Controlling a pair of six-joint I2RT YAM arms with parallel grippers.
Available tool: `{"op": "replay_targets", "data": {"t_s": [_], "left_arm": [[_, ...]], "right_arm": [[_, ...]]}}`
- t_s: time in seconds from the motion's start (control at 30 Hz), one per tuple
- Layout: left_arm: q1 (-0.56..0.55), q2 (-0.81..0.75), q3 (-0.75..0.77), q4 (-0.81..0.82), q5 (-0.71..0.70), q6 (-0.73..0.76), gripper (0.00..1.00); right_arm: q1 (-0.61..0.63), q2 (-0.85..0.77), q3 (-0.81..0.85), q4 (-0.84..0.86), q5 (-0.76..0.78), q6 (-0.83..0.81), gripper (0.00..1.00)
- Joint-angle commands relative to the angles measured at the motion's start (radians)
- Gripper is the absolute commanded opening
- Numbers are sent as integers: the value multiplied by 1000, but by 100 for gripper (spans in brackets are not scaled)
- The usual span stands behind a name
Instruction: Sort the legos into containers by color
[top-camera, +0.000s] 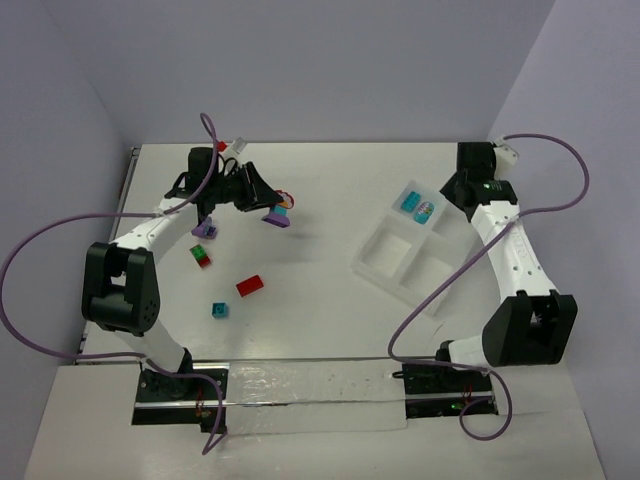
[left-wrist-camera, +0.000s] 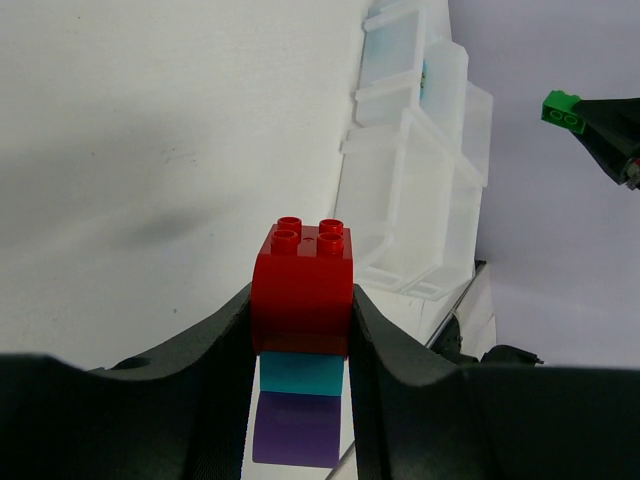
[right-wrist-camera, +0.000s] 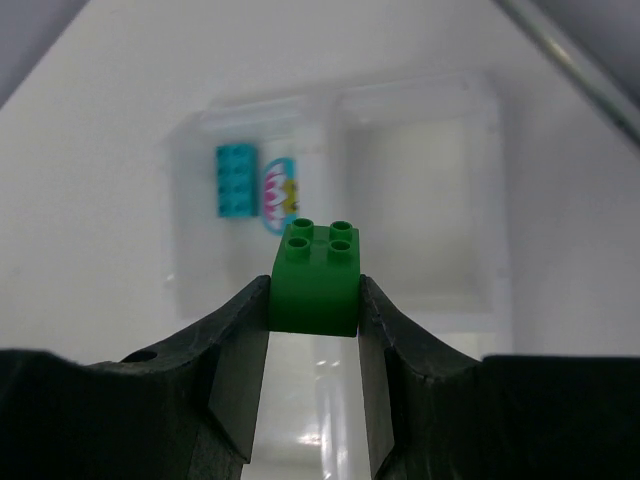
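White tabletop (top-camera: 330, 190) from above, translucent tray (top-camera: 388, 255) lying askew right of centre, a long teal brick (top-camera: 408, 200) and a patterned piece (top-camera: 424, 210) side by side in its farthest compartment. Loose on the left half: a purple brick (top-camera: 204, 229), a small red-and-green piece (top-camera: 202, 257) just nearer, then a loose red brick (top-camera: 250, 286) and a small teal brick (top-camera: 218, 309), all well apart from the tray. Left gripper (top-camera: 270, 204) out over the far left of the table, closed on a three-colour stack (top-camera: 281, 212). Right arm (top-camera: 510, 250) bent toward the far right corner, wrist beside the tray's far end, fingers not made out from here. From the left wrist: the stack's red top brick (left-wrist-camera: 303, 285) clamped between the black left fingers (left-wrist-camera: 200, 370), jaws narrowed to its width, teal and purple layers below it in the gap; tray beyond at upper right, and past it a green brick (left-wrist-camera: 563, 110) pinched at the tip of the right gripper (left-wrist-camera: 590, 120). From the right wrist: green brick, studs up, squeezed between the right fingers (right-wrist-camera: 235, 370), jaws closed on its sides, hanging above the tray in line with the wall between two compartments; long teal brick and patterned piece together in the compartment at upper left
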Motion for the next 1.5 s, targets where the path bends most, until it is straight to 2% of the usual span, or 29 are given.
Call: {"op": "replay_targets", "data": {"t_s": [0.0,0.2,0.33,0.4,0.43,0.5,0.63,0.73,0.9,1.03,1.17,1.27,1.33,1.47], "left_arm": [[3,-14,52,-16,4,3,0],[3,6,88,-34,-11,8,0],[2,20,75,-5,-14,-20,0],[3,19,71,-5,-22,-23,0],[3,16,71,-8,-29,-22,0],[3,5,72,-15,-44,-20,0],[3,6,84,-32,-44,-18,0],[1,7,98,-56,-62,-8,0],[1,-19,104,-87,-84,0,0],[1,-37,141,-118,-103,11,0],[3,-36,188,-139,-98,17,0],[5,-24,222,-144,-68,3,0],[8,-14,246,-131,-26,-31,0],[12,6,259,-62,59,-126,0]], "right_arm": [[-71,31,-28,41,34,-8,0],[-99,90,-27,74,40,-14,0],[-113,126,-49,137,21,-36,10],[-114,153,-38,134,15,-36,17],[-114,166,-35,131,17,-32,25],[-114,189,-27,121,28,-22,47],[-114,193,-33,124,30,-19,62],[-114,171,-42,135,18,-23,69],[-108,94,-34,141,-33,-55,69],[-48,4,-7,162,-100,-122,67],[137,-47,16,229,-250,-167,66],[290,-34,36,272,-336,-182,66],[418,7,52,317,-446,-181,66],[492,57,57,425,-686,-145,66]]}}
